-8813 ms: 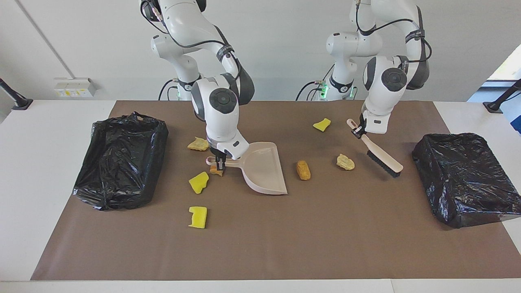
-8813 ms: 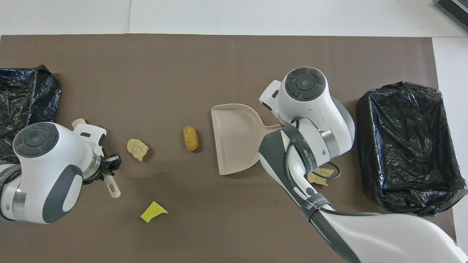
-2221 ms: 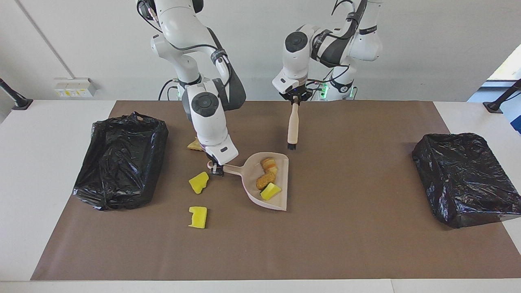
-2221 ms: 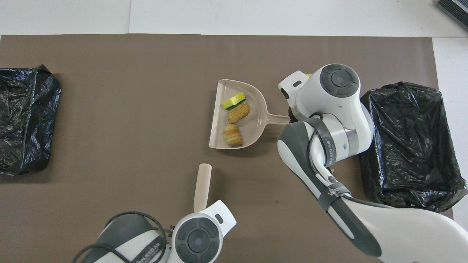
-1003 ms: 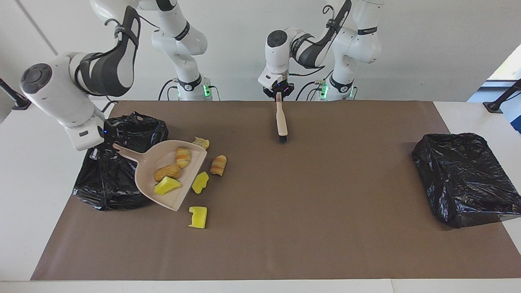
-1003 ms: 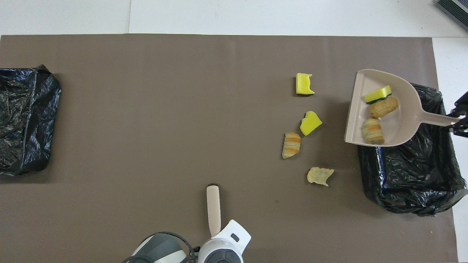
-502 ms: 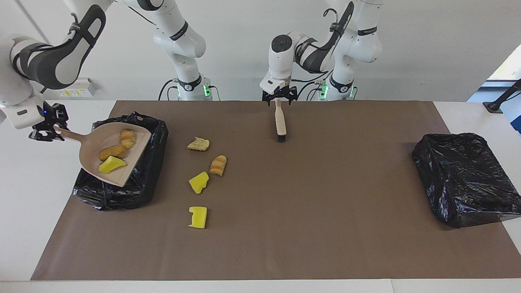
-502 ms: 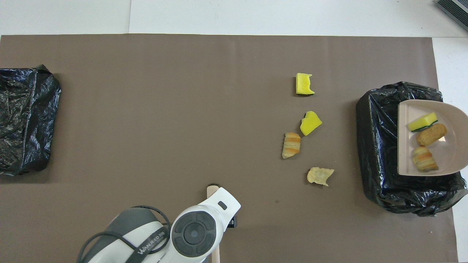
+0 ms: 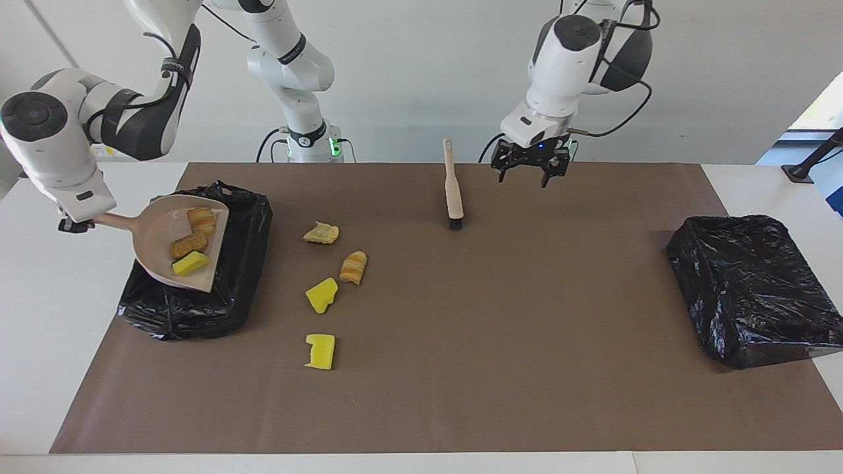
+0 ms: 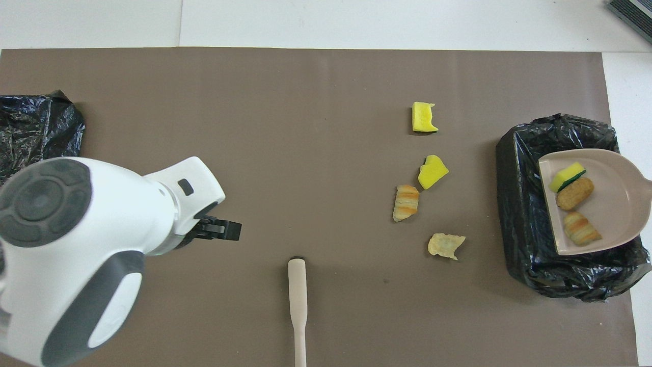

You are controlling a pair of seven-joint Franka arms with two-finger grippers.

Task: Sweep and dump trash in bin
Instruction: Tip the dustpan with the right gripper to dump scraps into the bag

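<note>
Since your left gripper [image 9: 529, 170] let go and swung away with fingers spread, the brush [image 9: 452, 191] lies beside it, while your right gripper [image 9: 74, 226] still grips the dustpan [image 9: 161, 245], tilting trash [image 9: 191, 243] over the bin [image 9: 240, 263]; four scraps [image 9: 321, 295] remain on the tabletop.

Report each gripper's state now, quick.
Left gripper: open, empty, over the mat beside the brush.
Right gripper: shut on the dustpan handle, held over the bin.
</note>
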